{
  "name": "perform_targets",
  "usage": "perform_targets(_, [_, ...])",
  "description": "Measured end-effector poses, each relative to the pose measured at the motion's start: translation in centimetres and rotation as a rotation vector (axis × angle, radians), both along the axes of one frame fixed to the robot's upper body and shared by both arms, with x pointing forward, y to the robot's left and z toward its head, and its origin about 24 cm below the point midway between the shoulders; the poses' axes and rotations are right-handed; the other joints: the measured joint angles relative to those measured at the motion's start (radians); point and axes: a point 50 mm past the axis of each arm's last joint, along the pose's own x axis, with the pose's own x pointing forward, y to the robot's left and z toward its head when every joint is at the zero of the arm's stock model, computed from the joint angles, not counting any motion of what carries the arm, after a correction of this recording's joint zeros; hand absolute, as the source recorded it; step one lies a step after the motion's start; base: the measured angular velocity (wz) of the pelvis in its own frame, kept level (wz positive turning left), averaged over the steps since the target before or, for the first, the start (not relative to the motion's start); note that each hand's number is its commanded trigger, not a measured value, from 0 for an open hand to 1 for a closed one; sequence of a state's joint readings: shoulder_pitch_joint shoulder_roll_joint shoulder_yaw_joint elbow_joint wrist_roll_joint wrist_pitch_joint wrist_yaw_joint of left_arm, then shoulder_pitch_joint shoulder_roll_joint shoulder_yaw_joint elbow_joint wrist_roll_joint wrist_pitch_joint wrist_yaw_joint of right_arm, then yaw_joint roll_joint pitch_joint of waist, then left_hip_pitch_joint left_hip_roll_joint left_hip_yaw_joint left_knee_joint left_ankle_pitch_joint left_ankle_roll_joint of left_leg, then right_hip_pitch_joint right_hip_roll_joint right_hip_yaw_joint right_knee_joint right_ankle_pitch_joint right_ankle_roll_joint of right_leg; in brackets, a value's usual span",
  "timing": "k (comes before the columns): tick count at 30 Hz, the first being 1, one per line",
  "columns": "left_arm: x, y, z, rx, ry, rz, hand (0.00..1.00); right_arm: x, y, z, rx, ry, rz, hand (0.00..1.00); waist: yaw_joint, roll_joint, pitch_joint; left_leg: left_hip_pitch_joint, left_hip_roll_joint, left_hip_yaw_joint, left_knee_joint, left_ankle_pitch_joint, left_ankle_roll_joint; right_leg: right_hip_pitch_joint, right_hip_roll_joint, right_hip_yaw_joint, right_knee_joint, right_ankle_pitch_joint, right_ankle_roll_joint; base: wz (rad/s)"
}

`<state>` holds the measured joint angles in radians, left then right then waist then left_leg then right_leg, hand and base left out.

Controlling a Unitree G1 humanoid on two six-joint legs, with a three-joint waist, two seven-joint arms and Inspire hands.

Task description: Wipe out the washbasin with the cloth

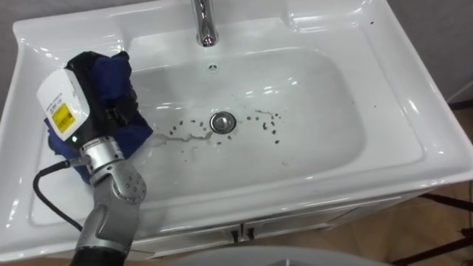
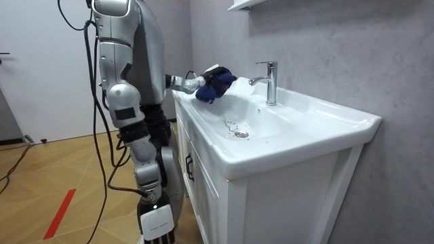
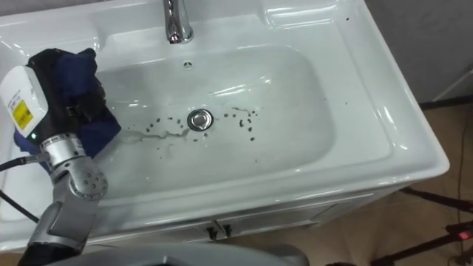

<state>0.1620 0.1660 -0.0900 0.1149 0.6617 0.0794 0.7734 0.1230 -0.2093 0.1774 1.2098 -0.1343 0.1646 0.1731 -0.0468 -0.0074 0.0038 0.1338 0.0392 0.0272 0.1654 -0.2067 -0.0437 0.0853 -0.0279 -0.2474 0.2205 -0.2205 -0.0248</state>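
One white cabinet (image 2: 291,196) against a grey wall (image 2: 339,47), dark handles on its doors, wooden floor (image 2: 54,169) at its foot with a red stripe (image 2: 60,213). Robot upright at the cabinet's near side, on the room view's left.

On top, a glossy white tabletop (image 1: 414,111), moulded in one piece with the wide, rounded basin (image 1: 332,148). Wet sheen across the bowl.

Chrome faucet (image 1: 205,22) upright at the middle of the far rim, spout reaching out over the bowl's far side, well apart from the cloth.

Dark blue cloth (image 1: 118,70) bunched at the basin's left, over the left rim and the bowl's left wall; in the room view raised a little above the rim, touching or not hard to tell. Left hand (image 1: 92,89) buried in that bundle, dark fingers curled into the folds and gripping it, forearm coming in from the near left.

Right hand (image 2: 156,220) hanging low beside the cabinet front, well away from the basin; fingers not readable.

Round metal drain (image 1: 222,122) at the bowl's centre. Thin wet trail (image 1: 188,138) running left from it toward the cloth. Small dark specks (image 1: 267,122) scattered on both sides of the drain, thicker on the right. Tiny overflow hole (image 1: 213,67) just below the faucet.
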Motion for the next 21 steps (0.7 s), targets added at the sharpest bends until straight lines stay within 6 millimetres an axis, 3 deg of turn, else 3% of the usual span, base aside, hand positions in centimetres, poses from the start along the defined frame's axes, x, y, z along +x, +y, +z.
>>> perform_targets(8, [-0.2,-0.6,-0.8,-0.006,0.062,-0.049,1.0,0.1,0.2,0.0,0.025,0.01,0.008,0.0,-0.007,-0.004,0.0,0.002,0.0,0.004,-0.001,0.0,0.0,0.004,0.001,0.005,0.0,0.0,0.0,-0.01])
perform_targets(13, [-0.6,-0.8,-2.4,0.0,0.155,-0.07,1.0,-0.1,0.2,0.0,0.024,0.015,0.012,0.0,-0.014,-0.002,0.0001,0.012,0.0,0.012,0.0,0.0,0.0,0.008,0.001,0.012,0.0,0.0,0.0,-0.03])
perform_targets(15, [-0.9,-0.9,-3.3,-0.001,0.209,-0.082,1.0,-0.3,0.2,0.0,0.023,0.017,0.017,0.0,-0.024,0.002,0.0004,0.018,0.0,0.012,0.0,0.0,0.0,0.012,0.001,0.016,0.0,0.0,0.0,-0.05])
perform_targets(21, [-0.9,-1.1,-3.5,0.04,0.221,-0.106,1.0,-0.1,0.1,0.0,0.018,0.015,0.035,0.0,-0.038,0.02,0.0011,0.029,0.001,0.03,-0.001,0.0,0.0,0.013,0.004,0.037,0.004,0.002,0.0,-0.11])
